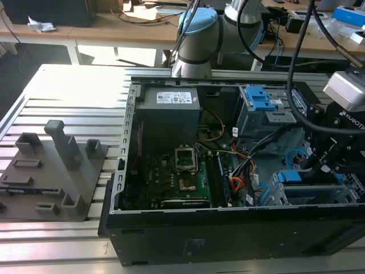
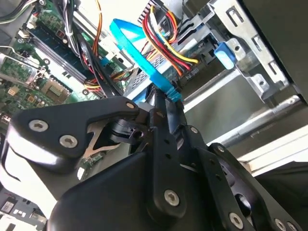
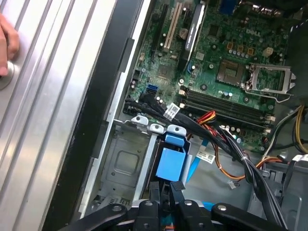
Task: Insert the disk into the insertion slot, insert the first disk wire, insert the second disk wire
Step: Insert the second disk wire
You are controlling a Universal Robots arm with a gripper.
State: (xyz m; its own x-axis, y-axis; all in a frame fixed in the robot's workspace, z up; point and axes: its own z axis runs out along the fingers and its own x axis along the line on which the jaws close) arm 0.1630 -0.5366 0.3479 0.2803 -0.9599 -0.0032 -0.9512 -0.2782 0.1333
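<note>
While deep in the open case — end effector pinched shut on the second disk wire.

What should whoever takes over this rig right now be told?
Gripper: shut on the second disk wire, pinching the flat light-blue cable near its plug end, low inside the case by the drive cage.
The disk: its blue caddy sits in the insertion slot, so that step looks done.
The first disk wire: its black plug is against the drive's edge and looks plugged in, though I cannot confirm that it is fully seated.
Left: the second disk wire is in the fingers and not yet plugged in.
</note>
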